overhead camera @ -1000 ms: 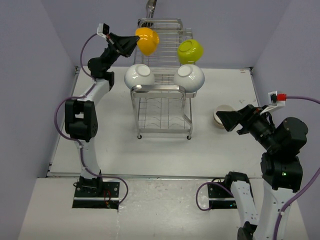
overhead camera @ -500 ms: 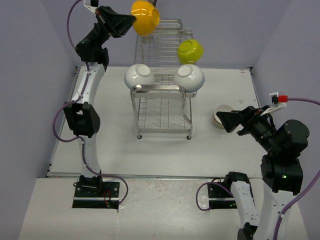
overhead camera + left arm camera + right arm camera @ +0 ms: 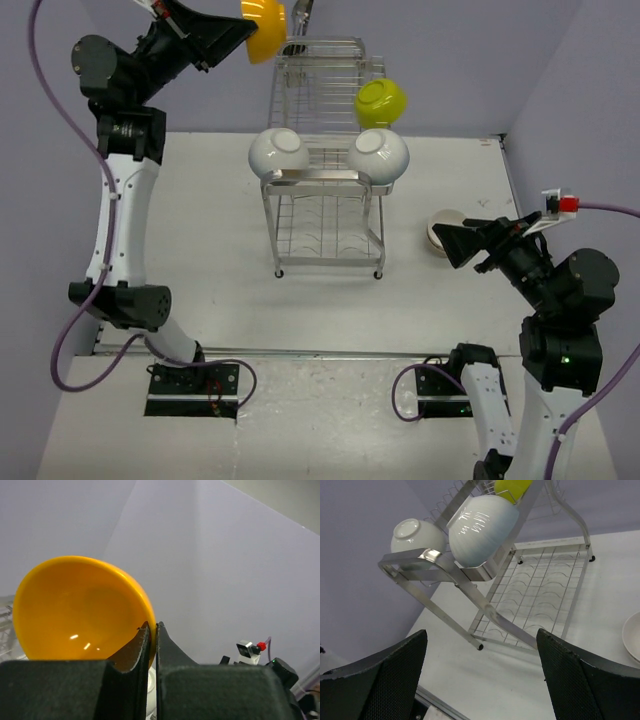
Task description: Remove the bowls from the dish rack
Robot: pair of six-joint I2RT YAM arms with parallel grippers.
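My left gripper (image 3: 240,30) is shut on the rim of the orange-yellow bowl (image 3: 264,28) and holds it high, up and left of the chrome dish rack (image 3: 322,215); it fills much of the left half of the left wrist view (image 3: 75,610). Two white bowls (image 3: 278,152) (image 3: 380,153) sit on the rack's front upper tier, and a lime green bowl (image 3: 380,101) sits behind at the right. My right gripper (image 3: 450,243) is open and empty, right of the rack. Its view shows the white bowls (image 3: 417,537) (image 3: 482,527) and the rack (image 3: 530,590).
A white bowl (image 3: 444,232) stands on the table right of the rack, just behind my right gripper; its edge shows in the right wrist view (image 3: 632,637). Purple walls close in the table on the left, back and right.
My left arm has lifted the orange-yellow bowl off the rack's top tier, up and to the left. The right arm has hardly moved.
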